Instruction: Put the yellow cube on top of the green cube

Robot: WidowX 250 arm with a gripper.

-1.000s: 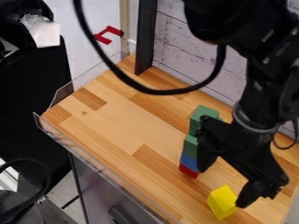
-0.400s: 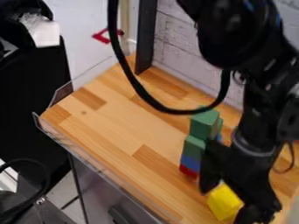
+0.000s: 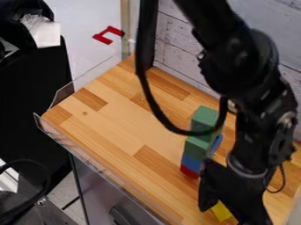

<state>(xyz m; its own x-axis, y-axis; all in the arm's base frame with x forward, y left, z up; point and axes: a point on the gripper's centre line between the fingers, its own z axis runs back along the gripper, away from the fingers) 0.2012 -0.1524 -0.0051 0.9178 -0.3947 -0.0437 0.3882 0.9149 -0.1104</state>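
At least two green blocks (image 3: 204, 117), two blue (image 3: 192, 163), one red (image 3: 189, 172), one yellow (image 3: 221, 212).

- Yellow cube (image 3: 221, 212): bright, partly hidden, down at the wooden top's (image 3: 115, 127) near right.
- Green cube (image 3: 204, 117): dull green, atop the block pile (image 3: 192, 162), farther off.

No text is readable; the red mark (image 3: 110, 29) on the white panel (image 3: 82, 26) is unclear.

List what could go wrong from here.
The gripper covers much of the yellow cube, so an off-center grasp might go unnoticed.
The stack stands tall and narrow close beside the gripper; a sideways nudge could topple it.
The cable crosses in front of the upper green block; it might snag, though its depth is unclear.
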